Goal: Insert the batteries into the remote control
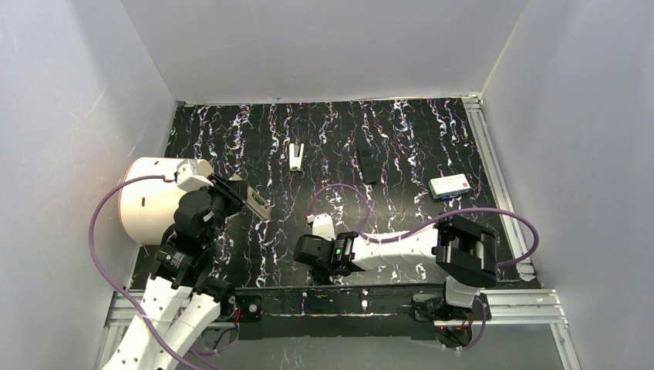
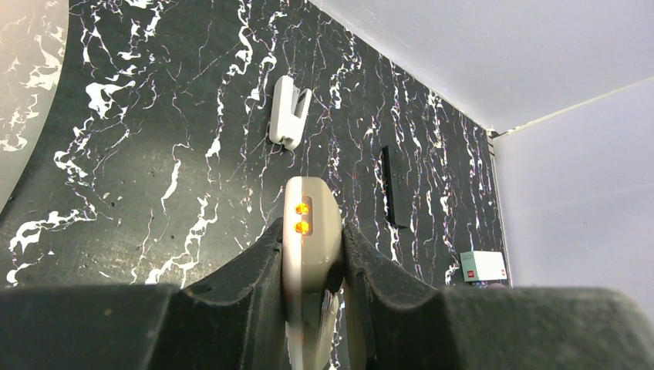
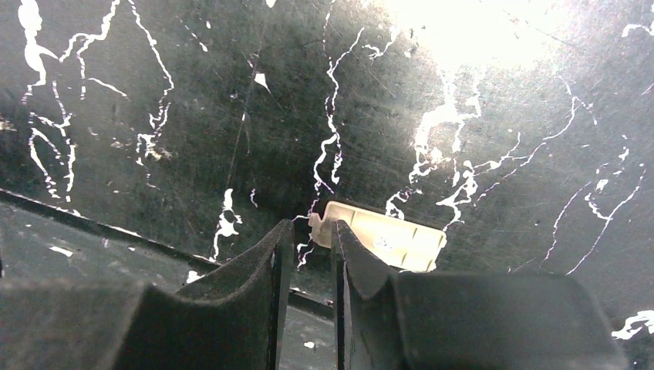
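My left gripper (image 1: 245,196) is shut on a beige remote (image 1: 260,203) and holds it above the table's left side. In the left wrist view the remote (image 2: 312,223) stands between the fingers (image 2: 254,270), with two orange lights near its tip. My right gripper (image 1: 308,253) hangs low over the near middle of the table. In the right wrist view its jaws (image 3: 308,225) stand a narrow gap apart with nothing between them. A beige battery cover (image 3: 389,237) lies flat just beyond the right fingertip. I cannot make out any batteries.
A white clip-like part (image 1: 297,154) and a flat black strip (image 1: 368,166) lie at the back middle. A small white box (image 1: 450,185) sits at the right. A white round container (image 1: 150,200) stands at the left. A metal rail (image 1: 370,301) runs along the near edge.
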Available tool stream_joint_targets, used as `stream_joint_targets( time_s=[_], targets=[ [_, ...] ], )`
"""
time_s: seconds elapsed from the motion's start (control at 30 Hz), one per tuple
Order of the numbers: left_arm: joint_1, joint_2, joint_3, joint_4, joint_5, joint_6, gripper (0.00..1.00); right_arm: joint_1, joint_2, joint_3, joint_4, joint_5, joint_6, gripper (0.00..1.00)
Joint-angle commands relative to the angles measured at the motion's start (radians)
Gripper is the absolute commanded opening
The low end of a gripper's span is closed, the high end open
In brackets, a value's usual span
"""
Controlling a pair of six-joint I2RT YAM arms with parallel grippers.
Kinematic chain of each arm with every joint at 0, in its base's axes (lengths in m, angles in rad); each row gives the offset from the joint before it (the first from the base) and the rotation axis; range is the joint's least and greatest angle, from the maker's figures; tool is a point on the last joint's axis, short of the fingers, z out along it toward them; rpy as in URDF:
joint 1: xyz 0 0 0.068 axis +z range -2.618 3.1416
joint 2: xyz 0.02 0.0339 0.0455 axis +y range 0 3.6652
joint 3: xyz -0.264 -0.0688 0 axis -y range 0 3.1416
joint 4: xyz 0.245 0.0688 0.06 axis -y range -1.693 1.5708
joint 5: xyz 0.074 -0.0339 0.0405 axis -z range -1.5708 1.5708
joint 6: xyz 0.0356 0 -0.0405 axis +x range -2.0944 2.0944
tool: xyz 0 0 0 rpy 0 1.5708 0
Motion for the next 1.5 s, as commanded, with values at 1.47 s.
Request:
stream_joint_targets(
  time_s=[1.47],
  targets=[
    [0.003, 0.314, -0.089, 0.754, 0.38, -0.499, 0.0, -0.525, -0.53, -0.011, 0.733, -0.2, 0.263, 0.01]
  ],
)
